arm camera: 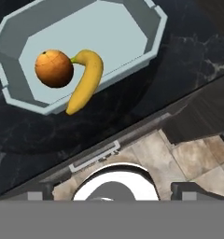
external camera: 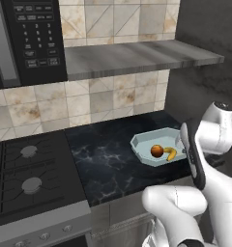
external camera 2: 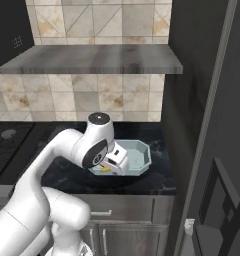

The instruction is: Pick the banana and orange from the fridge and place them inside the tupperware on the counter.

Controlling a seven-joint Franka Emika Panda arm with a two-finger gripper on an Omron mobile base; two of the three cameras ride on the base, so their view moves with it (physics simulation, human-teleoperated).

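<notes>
Lying together in the tupperware (arm camera: 128,32) on the counter (external camera: 108,164) are the orange (arm camera: 54,68) and the banana (arm camera: 86,79); the orange touches the banana's inner curve, and the banana's lower tip rests on the tray's near wall. The gripper (arm camera: 112,190) hangs above the counter's front edge, nearer than the tray, with its jaws spread wide and nothing between them. From the right, the arm hides most of the tray, so the fruit is hard to make out there.
</notes>
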